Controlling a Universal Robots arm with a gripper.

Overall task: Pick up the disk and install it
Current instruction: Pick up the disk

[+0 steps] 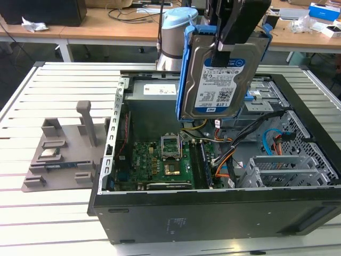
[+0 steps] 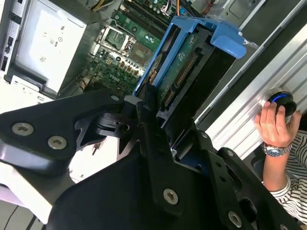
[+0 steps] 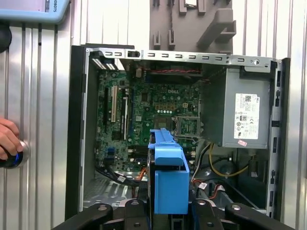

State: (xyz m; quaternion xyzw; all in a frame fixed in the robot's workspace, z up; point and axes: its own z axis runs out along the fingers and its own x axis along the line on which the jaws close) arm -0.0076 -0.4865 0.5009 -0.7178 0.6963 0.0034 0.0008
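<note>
Exterior view, near to far. Nearest is the black front wall of the open computer case (image 1: 213, 216), lying on its side on the slatted metal tabletop (image 1: 58, 80). Inside it, the green motherboard (image 1: 160, 165) sits at about 8 o'clock from the case's middle, with the CPU socket (image 1: 172, 143) bare on it. A perforated metal drive cage (image 1: 282, 170) is at 4 o'clock. Orange and blue cables (image 1: 269, 143) are bunched between cage and board. A grey fixture tray (image 1: 58, 154) with an upright post is on the tabletop at 9 o'clock from the case, just beside its wall.

Above the case interior is the disk (image 1: 219, 80), upright and slightly tilted, label side to the camera, blue frame round its edges. The end effector (image 1: 224, 47) is closed on the disk, black fingers clamping its upper edge at 12 o'clock. The disk hangs over the case, its lower edge above the cables. In both wrist views the disk is edge-on over the motherboard.

Behind the disk at 10 o'clock is the grey power supply box (image 1: 152, 90) with a white sticker, at the case's far wall. Further back is the arm's light-blue base (image 1: 173, 34), then wooden desks (image 1: 106, 26) with clutter.

In the second wrist view a person's hand (image 2: 271, 122) rests on a round blue-lit button (image 2: 284, 101) on the tabletop outside the case, with a wristwatch (image 2: 276, 151) and a striped sleeve (image 2: 292, 187).
</note>
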